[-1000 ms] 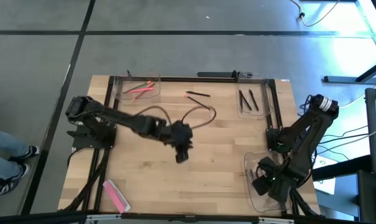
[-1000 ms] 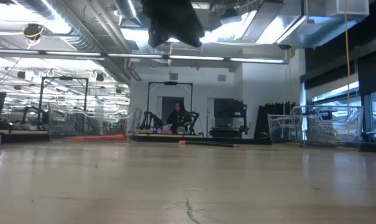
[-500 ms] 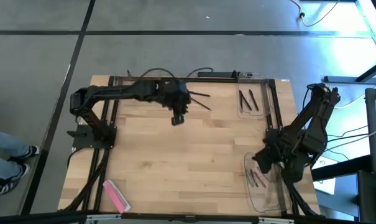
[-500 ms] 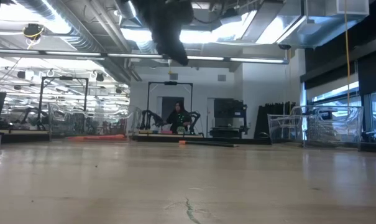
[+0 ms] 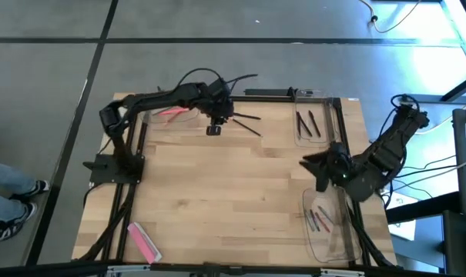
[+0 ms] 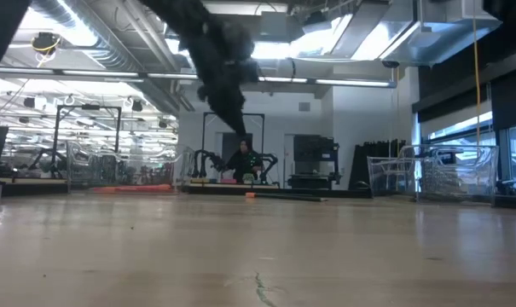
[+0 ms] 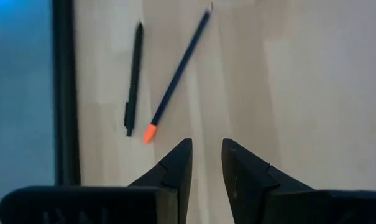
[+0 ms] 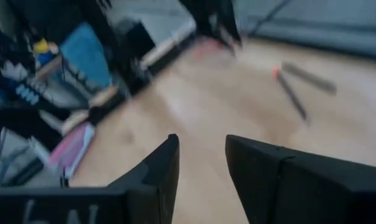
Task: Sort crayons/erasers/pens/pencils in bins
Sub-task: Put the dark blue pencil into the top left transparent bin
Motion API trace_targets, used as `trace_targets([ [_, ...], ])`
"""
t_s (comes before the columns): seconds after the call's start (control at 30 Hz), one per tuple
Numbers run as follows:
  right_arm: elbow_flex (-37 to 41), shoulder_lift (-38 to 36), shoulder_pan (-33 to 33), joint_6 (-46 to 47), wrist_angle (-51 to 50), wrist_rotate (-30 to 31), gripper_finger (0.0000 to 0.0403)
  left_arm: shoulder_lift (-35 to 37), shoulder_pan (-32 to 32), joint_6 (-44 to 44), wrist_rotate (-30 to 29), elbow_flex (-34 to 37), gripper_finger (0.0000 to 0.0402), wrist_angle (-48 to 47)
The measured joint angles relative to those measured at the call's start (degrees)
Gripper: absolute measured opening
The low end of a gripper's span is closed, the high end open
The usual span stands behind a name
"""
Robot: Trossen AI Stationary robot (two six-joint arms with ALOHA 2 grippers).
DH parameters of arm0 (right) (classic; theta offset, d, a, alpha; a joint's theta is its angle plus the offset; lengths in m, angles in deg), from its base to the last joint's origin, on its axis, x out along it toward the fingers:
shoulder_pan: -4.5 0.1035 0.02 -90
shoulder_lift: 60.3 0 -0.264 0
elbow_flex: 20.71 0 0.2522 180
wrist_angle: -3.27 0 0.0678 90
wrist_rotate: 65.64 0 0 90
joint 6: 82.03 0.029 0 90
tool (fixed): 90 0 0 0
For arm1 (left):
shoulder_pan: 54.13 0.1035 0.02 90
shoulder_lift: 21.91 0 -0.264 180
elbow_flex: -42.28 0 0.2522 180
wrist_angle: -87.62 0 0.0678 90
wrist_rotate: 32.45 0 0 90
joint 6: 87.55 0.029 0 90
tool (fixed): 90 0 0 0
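A black pen (image 7: pixel 133 78) and a blue pencil with an orange tip (image 7: pixel 178 74) lie flat on the wooden table near its far edge; in the high view the pen (image 5: pixel 248 118) lies beyond the pencil (image 5: pixel 252 129). My left gripper (image 5: pixel 214 129) hangs over the table just left of them, pointing down, slightly open and empty (image 7: pixel 206 146). My right gripper (image 5: pixel 308 163) is at the table's right, above the surface, slightly open and empty (image 8: pixel 202 146). Three clear bins hold pink crayons (image 5: pixel 171 112), black pens (image 5: pixel 311 123) and pencils (image 5: pixel 319 219).
A wide flat pink bar (image 5: pixel 142 240) lies at the near left corner. A dark rail (image 5: pixel 240 97) runs along the far edge. Bare wood (image 5: pixel 225 192) spans the table's middle. In the low view my left arm (image 6: pixel 219 60) hangs down from above, with a person far behind.
My left gripper has swung from the table's middle toward the far edge, up to the pen and pencil. My right gripper has left the near right bin, going up and toward the table's middle; pencils now show in that bin.
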Motion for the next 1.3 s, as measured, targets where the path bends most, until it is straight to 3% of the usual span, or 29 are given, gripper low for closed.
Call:
trace_targets([
  [0.2, -6.8, 0.3, -9.5, -25.4, 9.8, 1.4, 0.0133, -5.8, 3.9, 8.5, 1.3, 0.0, 0.0078, 1.9],
  [0.37, -10.7, 0.9, -16.9, -37.9, 13.3, -1.2, 0.0133, -9.8, 6.2, 12.9, 4.0, 0.0, 0.0079, 5.8],
  [0.8, -12.2, 2.9, -30.5, -45.8, 17.2, -11.0, 0.0133, -16.2, 8.3, 18.5, 6.0, 0.0, 0.0079, 15.9],
  [1.3, -12.2, 4.0, -37.5, -51.5, 23.6, -16.4, 0.0133, -18.4, 10.2, 18.5, 12.7, 0.0, 0.0079, 17.3],
])
